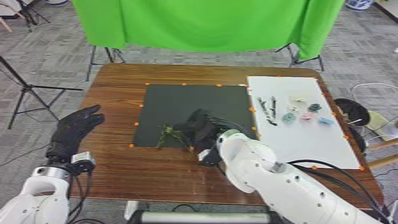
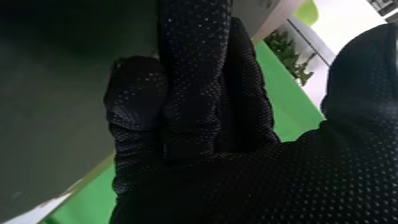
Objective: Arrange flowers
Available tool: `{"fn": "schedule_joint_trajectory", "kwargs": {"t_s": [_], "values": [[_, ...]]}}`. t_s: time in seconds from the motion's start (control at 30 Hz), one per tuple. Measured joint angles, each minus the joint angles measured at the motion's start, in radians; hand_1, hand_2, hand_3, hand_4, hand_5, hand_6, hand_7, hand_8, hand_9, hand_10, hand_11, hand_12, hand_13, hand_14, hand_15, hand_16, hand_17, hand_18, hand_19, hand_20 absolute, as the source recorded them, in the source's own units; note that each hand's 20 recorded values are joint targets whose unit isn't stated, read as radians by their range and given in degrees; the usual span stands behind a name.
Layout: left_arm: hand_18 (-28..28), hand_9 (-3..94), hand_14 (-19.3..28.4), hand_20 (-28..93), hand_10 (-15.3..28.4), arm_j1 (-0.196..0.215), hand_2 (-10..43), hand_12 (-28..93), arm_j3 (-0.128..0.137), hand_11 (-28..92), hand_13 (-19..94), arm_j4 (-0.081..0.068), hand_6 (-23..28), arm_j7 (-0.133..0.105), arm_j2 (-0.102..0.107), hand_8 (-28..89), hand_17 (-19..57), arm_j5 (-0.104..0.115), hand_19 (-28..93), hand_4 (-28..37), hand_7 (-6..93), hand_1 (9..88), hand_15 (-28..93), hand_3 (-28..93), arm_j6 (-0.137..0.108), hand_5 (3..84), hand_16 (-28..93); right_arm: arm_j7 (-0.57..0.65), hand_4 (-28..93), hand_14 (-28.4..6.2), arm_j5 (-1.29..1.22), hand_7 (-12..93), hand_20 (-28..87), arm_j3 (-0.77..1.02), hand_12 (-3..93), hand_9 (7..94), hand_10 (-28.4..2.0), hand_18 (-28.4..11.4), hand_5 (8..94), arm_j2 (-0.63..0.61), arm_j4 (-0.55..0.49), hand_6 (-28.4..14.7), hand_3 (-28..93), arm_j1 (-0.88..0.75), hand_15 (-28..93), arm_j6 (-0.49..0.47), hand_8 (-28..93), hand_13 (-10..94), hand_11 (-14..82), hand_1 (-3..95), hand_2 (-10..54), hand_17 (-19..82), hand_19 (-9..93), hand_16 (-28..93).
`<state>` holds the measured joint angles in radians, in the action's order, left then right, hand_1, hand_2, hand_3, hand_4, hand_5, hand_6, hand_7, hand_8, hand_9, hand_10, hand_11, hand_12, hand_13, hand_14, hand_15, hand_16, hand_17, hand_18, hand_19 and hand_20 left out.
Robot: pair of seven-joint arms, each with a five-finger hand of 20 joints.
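My right hand point(image 1: 207, 131) is at the dark mat's point(image 1: 182, 100) five o'clock—fingers loosely straight—near greenery point(image 1: 167, 134) at seven. My left hand point(image 1: 78, 122), nine o'clock, is unclenched.

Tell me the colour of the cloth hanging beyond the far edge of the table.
Bright green; the cloth shows best in the head view.

Right hand point(image 1: 204, 131) in black textured glove, fingers point(image 2: 191, 90) extended and close together, thumb point(image 2: 362, 75) set well apart. Leafy green sprig point(image 2: 286, 52) in gap between fingers and thumb, partly behind fingers. Green sheet point(image 2: 289, 102) beyond same gap, nearer palm. Dark, pale-edged panel point(image 2: 49, 115) behind fingers, spreading out on side away from thumb.
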<state>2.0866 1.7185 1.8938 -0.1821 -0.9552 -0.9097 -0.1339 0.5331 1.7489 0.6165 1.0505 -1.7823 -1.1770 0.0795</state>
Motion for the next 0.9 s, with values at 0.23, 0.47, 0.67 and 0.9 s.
{"fn": "schedule_joint_trajectory", "kwargs": {"t_s": [0.23,0.47,0.67,0.9], "values": [[12.0,48.2,15.2,18,12.6,-0.006,-9.5,14,-0.005,21,37,-0.003,2.1,0.003,0.001,-7,6.2,0.000,10,-21.3,15.9,27.2,18,70,0.003,48.1,1,0.004,-12,-7.1,0.007,18,22,0.007,10.2,64.1,-14.1,-10.3,60.9,-0.005,0.005,-2.4,65,0.009,34,0.005,-9,94,8.3,19.8,2.2,66,84,26],[11.9,48.3,15.2,18,12.6,-0.005,-9.5,14,-0.005,21,37,-0.003,2.1,0.004,0.001,-7,6.3,0.000,10,-21.3,16.0,27.1,18,71,0.004,48.1,1,0.008,-12,-7.5,0.025,18,22,0.009,10.3,64.1,-14.3,-10.6,61.2,-0.018,0.005,-2.4,65,0.013,33,0.004,-9,93,8.3,19.9,2.3,65,85,27],[12.0,48.2,15.2,18,12.5,-0.004,-9.5,14,-0.004,21,37,-0.003,2.1,0.003,0.001,-7,6.3,0.000,10,-21.4,16.0,27.1,18,71,0.004,48.1,1,-0.010,-12,-7.2,0.008,18,22,0.021,10.5,64.2,-14.2,-10.7,61.3,-0.031,-0.007,-2.4,65,0.015,33,0.040,-9,93,8.3,20.0,2.3,65,85,27],[12.0,48.1,15.1,18,12.5,-0.007,-9.5,14,-0.008,21,37,-0.003,2.1,0.003,0.001,-7,6.2,0.000,10,-21.3,15.9,27.1,18,71,0.004,48.2,1,-0.218,-13,-6.8,-0.256,18,23,0.076,10.6,64.5,-13.8,-11.0,61.4,-0.052,-0.088,-2.0,65,0.008,34,0.071,-9,94,8.4,19.6,3.5,65,87,27]]}}
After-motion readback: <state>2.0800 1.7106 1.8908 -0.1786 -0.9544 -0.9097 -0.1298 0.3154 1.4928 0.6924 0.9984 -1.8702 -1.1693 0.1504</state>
